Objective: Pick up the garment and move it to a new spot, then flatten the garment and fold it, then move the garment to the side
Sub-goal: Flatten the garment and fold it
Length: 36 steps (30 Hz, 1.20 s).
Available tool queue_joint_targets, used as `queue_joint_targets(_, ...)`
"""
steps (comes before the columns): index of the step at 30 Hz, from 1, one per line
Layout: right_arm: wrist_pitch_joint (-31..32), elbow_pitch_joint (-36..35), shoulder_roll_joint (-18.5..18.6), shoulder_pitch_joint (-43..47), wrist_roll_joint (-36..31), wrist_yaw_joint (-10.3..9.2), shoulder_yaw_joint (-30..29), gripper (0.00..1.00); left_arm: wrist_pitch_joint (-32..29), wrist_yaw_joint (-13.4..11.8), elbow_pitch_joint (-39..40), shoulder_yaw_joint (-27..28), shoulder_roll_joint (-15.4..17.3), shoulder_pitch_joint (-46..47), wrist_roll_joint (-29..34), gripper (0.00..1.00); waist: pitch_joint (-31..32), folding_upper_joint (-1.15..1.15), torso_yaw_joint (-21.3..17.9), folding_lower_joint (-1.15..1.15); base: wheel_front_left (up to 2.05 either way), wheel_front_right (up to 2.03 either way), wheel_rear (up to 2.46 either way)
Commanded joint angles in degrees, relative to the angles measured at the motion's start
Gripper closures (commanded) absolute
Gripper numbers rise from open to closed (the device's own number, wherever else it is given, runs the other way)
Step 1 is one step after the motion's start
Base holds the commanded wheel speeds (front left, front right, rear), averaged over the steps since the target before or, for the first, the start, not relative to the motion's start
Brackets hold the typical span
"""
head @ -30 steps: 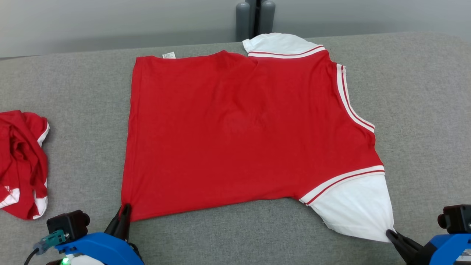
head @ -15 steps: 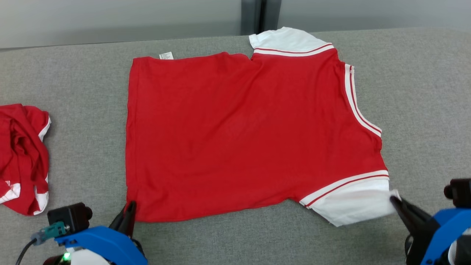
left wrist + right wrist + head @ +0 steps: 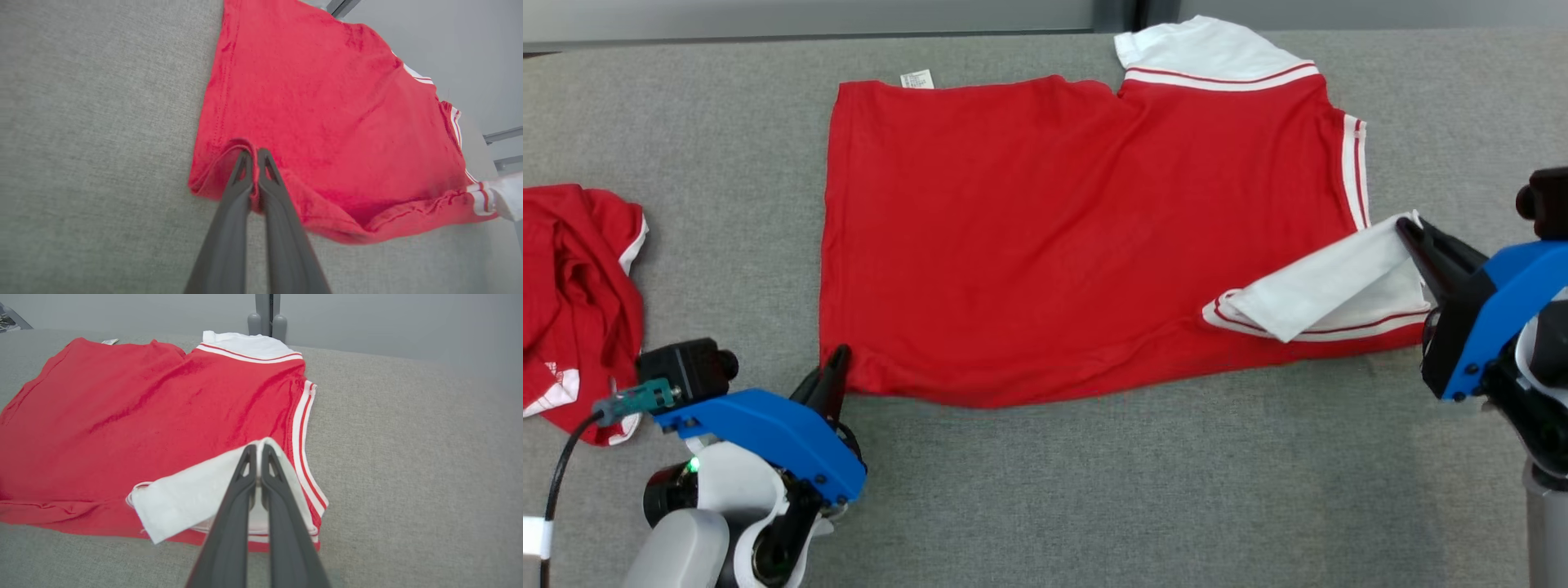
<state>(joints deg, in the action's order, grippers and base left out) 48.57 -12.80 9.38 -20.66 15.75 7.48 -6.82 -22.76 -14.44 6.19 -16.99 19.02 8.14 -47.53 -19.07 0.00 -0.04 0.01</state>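
Red white-sleeved shirt (image 3: 1054,229) is lying flat mid grey fabric table (image 3: 1094,506), long axis running 9-to-3; left gripper (image 3: 837,363) jaws pinching its 7 o'clock hem corner, right gripper (image 3: 1406,227) jaws clamping the white sleeve (image 3: 1331,286) at 3, next fold likely heading toward 12.

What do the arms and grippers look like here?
Left gripper and right gripper: blue housings, each with two long dark tapering fingers slotted near the tips. A black camera block sits on each wrist. The left has a teal plug, a black cable and a green light. The left forearm is white.
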Motion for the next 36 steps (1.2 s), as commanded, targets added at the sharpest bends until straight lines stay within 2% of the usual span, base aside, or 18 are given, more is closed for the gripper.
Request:
queue_joint_targets(1,-1.17,2.13,1.39,-2.61,0.38,0.03,0.57,1.0,0.54,-0.38,-1.39,0.66,-0.48,2.22,-0.07,1.0,-1.15,0.0,1.13,-0.01,0.0,0.0,0.0)
queue_joint_targets(5,-3.23,6.67,3.74,-6.16,1.2,0.03,2.55,1.0,1.15,-0.16,-4.8,0.73,-1.66,5.45,-0.14,1.0,-2.33,0.0,1.9,-0.01,0.0,0.0,0.0)
queue_joint_targets(11,-10.61,13.48,6.83,-10.47,1.88,0.03,4.76,1.0,1.84,0.43,-10.47,0.31,-2.56,9.94,0.51,1.0,-3.39,0.0,2.58,-0.01,0.0,0.0,0.0)
queue_joint_targets(21,-18.62,20.16,7.66,-14.25,1.61,0.03,7.74,1.0,3.01,1.39,-13.75,0.55,-3.64,13.05,-0.11,1.0,-3.05,0.0,2.66,-0.01,0.0,0.0,0.0)
queue_joint_targets(22,-19.5,20.73,7.42,-14.63,1.52,0.03,7.62,0.18,3.38,1.5,-14.02,0.68,-3.79,13.36,-0.2,0.51,-2.88,0.0,2.65,-0.01,0.0,0.0,0.0)
queue_joint_targets(23,-20.32,21.39,7.23,-14.82,1.42,0.03,7.69,0.0,3.87,1.66,-14.34,0.82,-3.92,13.59,-0.15,0.0,-2.65,0.0,2.65,-0.01,0.0,0.0,0.0)
queue_joint_targets(30,-27.62,24.2,7.13,-14.14,1.98,0.03,8.8,0.0,8.4,2.55,-16.82,0.87,-4.34,12.14,1.15,0.0,-0.01,0.0,2.54,-0.01,0.0,0.0,0.0)
queue_joint_targets(36,-24.91,23.45,5.89,-8.12,1.3,0.03,5.72,0.0,10.74,3.55,-17.75,-1.37,-3.77,7.89,3.19,0.0,2.7,0.0,2.16,-0.01,0.0,0.0,0.0)
